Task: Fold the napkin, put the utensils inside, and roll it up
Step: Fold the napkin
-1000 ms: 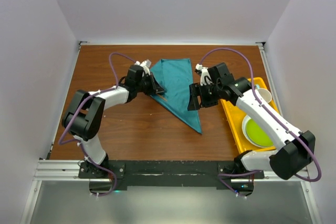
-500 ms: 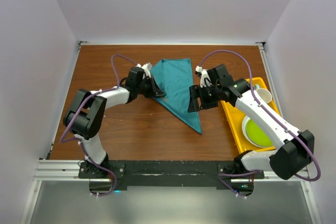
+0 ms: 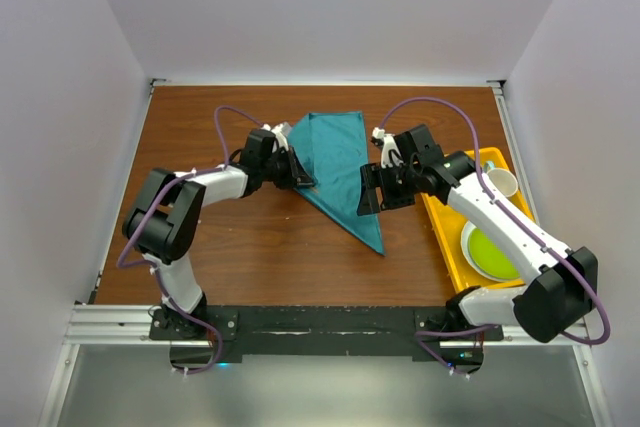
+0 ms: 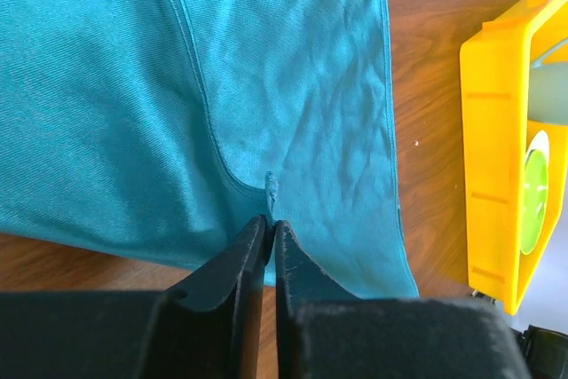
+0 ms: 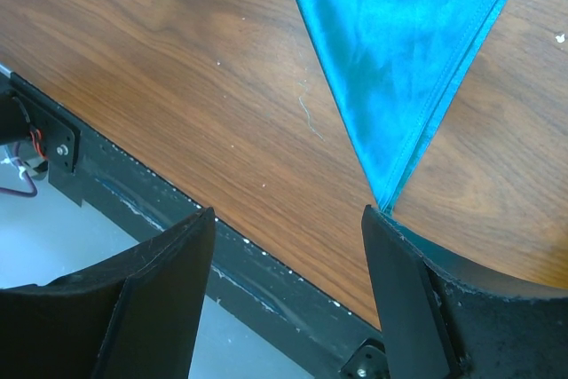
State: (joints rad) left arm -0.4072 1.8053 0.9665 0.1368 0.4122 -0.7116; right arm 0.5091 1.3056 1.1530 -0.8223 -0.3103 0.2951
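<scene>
I see one teal napkin [image 3: 338, 162] folded into a flat triangle mid-table, my left gripper [image 3: 304, 180] at its left edge with jaws a slit apart at a small pucker, hold unclear, my right gripper [image 3: 368, 191] wide open and empty by its right edge, near one tray [image 3: 443, 232], one plate [image 3: 492, 252] and one cup [image 3: 503, 183].

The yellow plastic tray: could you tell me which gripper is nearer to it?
Right. The right gripper sits just left of the tray, at the teal cloth napkin's right edge; the left gripper is at the napkin's left edge.
</scene>
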